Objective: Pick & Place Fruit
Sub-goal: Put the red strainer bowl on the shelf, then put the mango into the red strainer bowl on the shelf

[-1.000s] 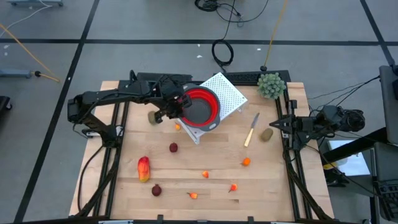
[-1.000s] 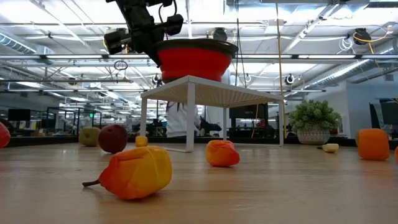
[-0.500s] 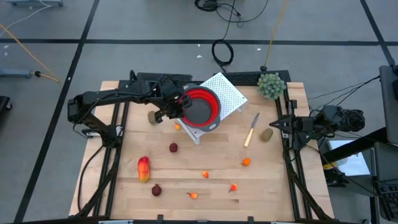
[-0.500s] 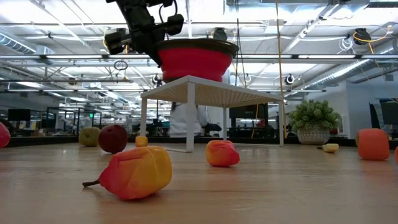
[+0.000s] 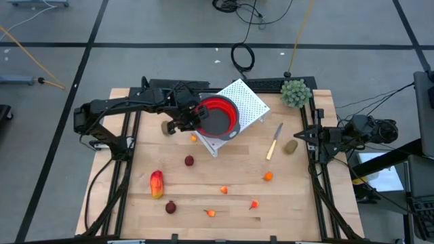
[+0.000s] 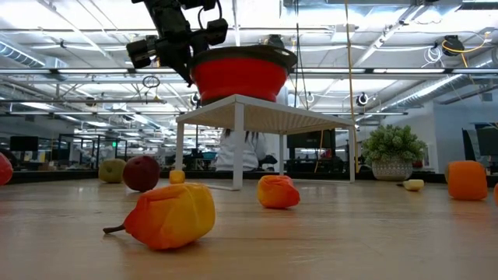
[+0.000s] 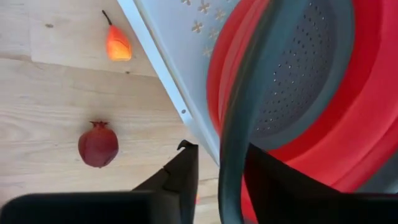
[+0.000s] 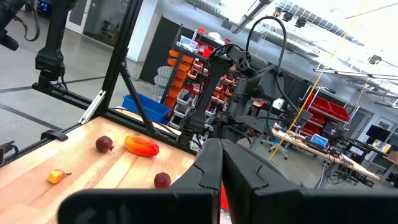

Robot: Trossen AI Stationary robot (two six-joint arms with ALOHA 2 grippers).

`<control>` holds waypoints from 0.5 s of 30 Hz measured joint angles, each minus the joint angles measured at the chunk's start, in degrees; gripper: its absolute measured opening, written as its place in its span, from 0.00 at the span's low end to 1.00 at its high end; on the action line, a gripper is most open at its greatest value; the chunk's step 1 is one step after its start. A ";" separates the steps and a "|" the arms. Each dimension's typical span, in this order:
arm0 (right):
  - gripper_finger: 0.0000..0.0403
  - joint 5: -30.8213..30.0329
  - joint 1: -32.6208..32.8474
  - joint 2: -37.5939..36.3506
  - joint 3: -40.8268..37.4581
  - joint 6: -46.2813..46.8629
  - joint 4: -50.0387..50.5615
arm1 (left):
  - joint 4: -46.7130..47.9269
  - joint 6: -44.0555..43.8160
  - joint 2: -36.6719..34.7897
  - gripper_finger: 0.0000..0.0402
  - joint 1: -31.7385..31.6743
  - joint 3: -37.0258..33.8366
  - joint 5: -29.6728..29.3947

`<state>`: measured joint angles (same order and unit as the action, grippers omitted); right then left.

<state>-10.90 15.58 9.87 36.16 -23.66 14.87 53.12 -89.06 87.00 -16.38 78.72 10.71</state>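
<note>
The red colander [image 5: 218, 115] sits on top of the white perforated stand [image 5: 239, 108] near the back middle of the wooden table [image 5: 298, 196], raised there so that fruit can be dropped into it from above. I judge that is why my left gripper [image 5: 192, 116] is up at its rim and not down among the fruit. In my left wrist view the dark grey rim [image 7: 239, 118] runs straight between my two fingers [image 7: 183, 174], and they stand a little apart around it, close to the rim on both sides; whether they press on it I cannot tell.

The fruit is all on the table and none shows in the colander. The red-and-yellow piece [image 5: 156, 184] lies toward the front left, with one dark red ball [image 5: 189, 160] between it and the stand and another [image 5: 170, 207] nearer the front edge. The tiny orange bits [image 5: 224, 190] are scattered across the front middle. The brown oval [image 5: 291, 146] lies at the right, just beside the pale-handled knife [image 5: 274, 141].

My right gripper [image 8: 221, 163] waits at the right edge, near the brown oval, its fingers pressed together and holding nothing.
</note>
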 joint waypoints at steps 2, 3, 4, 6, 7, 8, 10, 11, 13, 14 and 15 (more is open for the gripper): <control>0.00 0.00 0.02 0.00 0.00 0.00 0.00 | -0.03 0.70 -0.44 0.35 -0.02 -0.04 -0.07; 0.00 0.00 0.01 0.00 0.00 0.00 0.00 | -0.10 0.88 -0.65 0.36 -0.02 -0.04 -0.22; 0.00 0.00 0.01 0.00 0.00 0.00 0.00 | -0.28 0.88 -0.89 0.38 -0.02 -0.02 -0.36; 0.00 0.00 0.02 0.00 0.00 0.00 0.02 | -0.24 0.90 -1.47 0.41 -0.10 -0.02 -0.60; 0.00 0.00 0.01 0.00 0.02 0.00 0.02 | -0.31 0.90 -1.62 0.42 -0.11 -0.02 -0.69; 0.00 -0.02 0.01 0.00 0.04 0.02 0.02 | -0.45 0.90 -1.79 0.43 -0.11 -0.02 -0.66; 0.00 0.00 0.02 0.00 0.04 0.02 0.04 | -0.16 1.05 -2.47 0.45 -0.11 -0.02 -0.61; 0.00 -0.01 0.01 0.00 0.04 0.17 0.02 | -0.18 1.22 -2.73 0.46 -0.11 -0.02 -0.68; 0.00 -0.02 0.02 0.00 0.06 0.33 0.04 | -0.52 1.55 -3.23 0.46 -0.11 0.00 -1.06; 0.00 -0.02 0.02 0.02 0.07 0.35 0.04 | -0.31 1.60 -3.58 0.45 -0.11 -0.02 -1.27; 0.00 -0.02 0.02 0.00 0.07 0.43 0.04 | -0.28 1.57 -3.78 0.45 -0.11 -0.02 -1.54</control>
<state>-10.92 15.59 9.87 36.23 -23.23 14.92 52.85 -87.48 83.22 -16.49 78.70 9.17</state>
